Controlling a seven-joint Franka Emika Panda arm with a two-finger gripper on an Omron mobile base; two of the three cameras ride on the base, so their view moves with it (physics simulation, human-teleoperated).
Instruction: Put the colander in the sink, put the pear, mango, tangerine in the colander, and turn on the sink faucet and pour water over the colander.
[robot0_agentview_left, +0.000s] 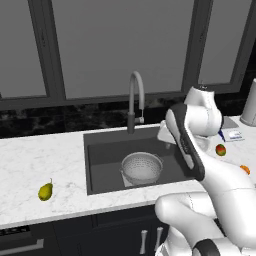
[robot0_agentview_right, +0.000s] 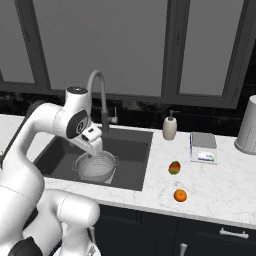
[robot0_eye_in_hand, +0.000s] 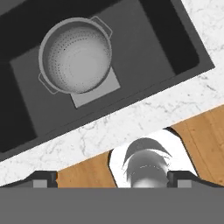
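— Left base view first: what is seen, from the biggest thing down?

— The white marble table (robot0_agentview_left: 30, 155) is spread across the scene, and the sink (robot0_agentview_left: 100, 150) is set into it below the dark windows. The sink faucet (robot0_agentview_left: 135, 100) is raised at the far edge of the basin, arched toward the near side. No stream is seen at its spout.

— And the colander?

— The colander (robot0_agentview_left: 142, 167) is placed upright on the sink bottom, toward the near side of the basin. From the hand view it is seen resting on the lighter square patch (robot0_eye_in_hand: 111, 85), with nothing inside it.

— Where are the fruits found?

— The pear (robot0_agentview_left: 45, 191) is laid on the table left of the sink, well apart from it. The mango (robot0_agentview_right: 174, 167) is set on the table right of the sink, and the tangerine (robot0_agentview_right: 180, 195) is placed nearer than the mango, just to its right.

— Anything else on the right side?

— A soap bottle (robot0_agentview_right: 170, 128) is stood at the far right of the basin, with a small box (robot0_agentview_right: 202, 147) beside it.

— How is the tool held?

— The tool (robot0_eye_in_hand: 112, 179) is held above the sink, looking down; its fingertips (robot0_eye_in_hand: 43, 179) are spread wide, and nothing is gripped between them.
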